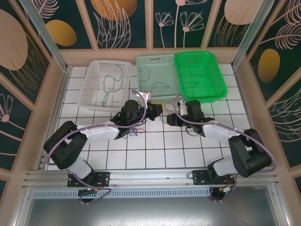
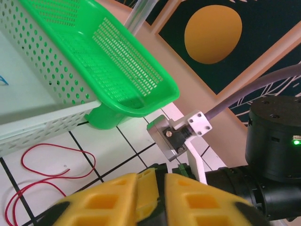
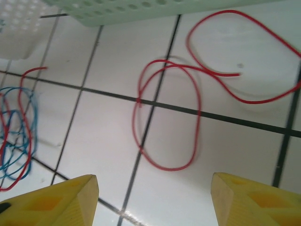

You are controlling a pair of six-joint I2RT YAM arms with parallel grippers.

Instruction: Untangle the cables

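We find the red cable (image 3: 169, 168) loose on the white tiled desk (image 3: 108, 136). Its oval loop runs lengthwise from the right gripper (image 3: 153, 202), whose jaws are spread wide, toward the mint basket (image 3: 131, 12), and one free end points right. A blue-and-red tangle (image 3: 16, 136) lies to its left. The left gripper (image 2: 157, 197) is slightly open above the desk. The white basket (image 1: 89, 89) holds a green cable (image 1: 109, 89), and the mint basket holds a second green cable (image 1: 155, 84). A bright green basket (image 1: 200, 59) touches its right side. Dark wall panels (image 1: 235, 23) painted with orange rounds enclose us.
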